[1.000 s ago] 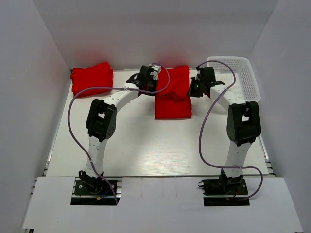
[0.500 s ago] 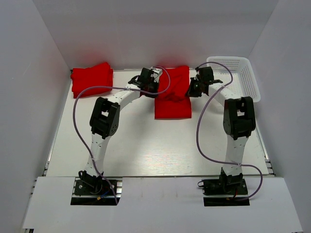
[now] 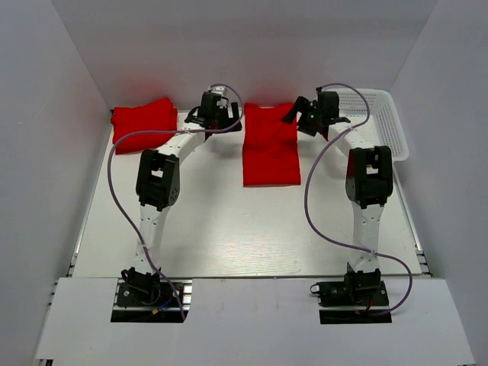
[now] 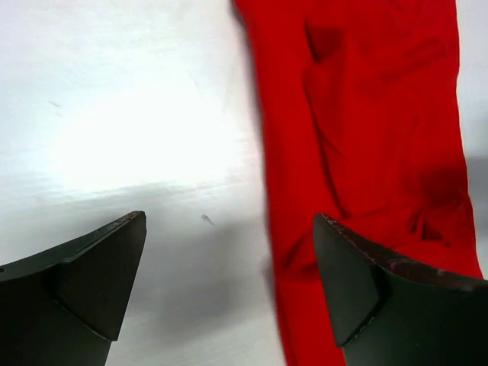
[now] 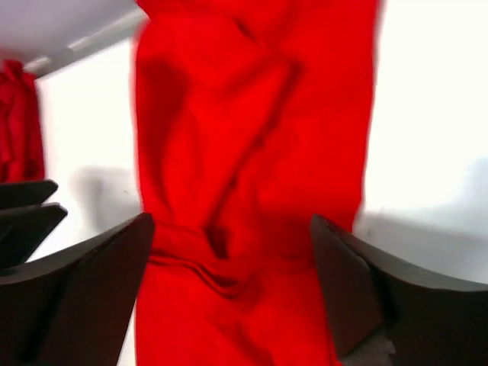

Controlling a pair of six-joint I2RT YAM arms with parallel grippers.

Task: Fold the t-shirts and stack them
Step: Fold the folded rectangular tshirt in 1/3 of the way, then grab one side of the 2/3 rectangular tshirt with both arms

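Two spread tools over a folded shirt at the far side of the table.

The white table (image 3: 229,229) sits between plain white walls (image 3: 69,114). A red shirt (image 3: 271,152), folded to a long strip, lies flat at far centre, its length running front to back. A red pile (image 3: 143,122) lies in the far left corner, well apart, and a white basket (image 3: 381,122) stands at far right. The left tool (image 3: 210,114) hangs beside the strip's far left edge, fingers wide, pinching nothing; from its wrist, one finger (image 4: 366,290) overlaps the cloth (image 4: 358,152). The right tool (image 3: 305,114) hangs over the far right corner, likewise spread and unladen, the cloth (image 5: 252,152) filling the gap between its fingers. Purple cables (image 3: 313,206) loop along both arms.
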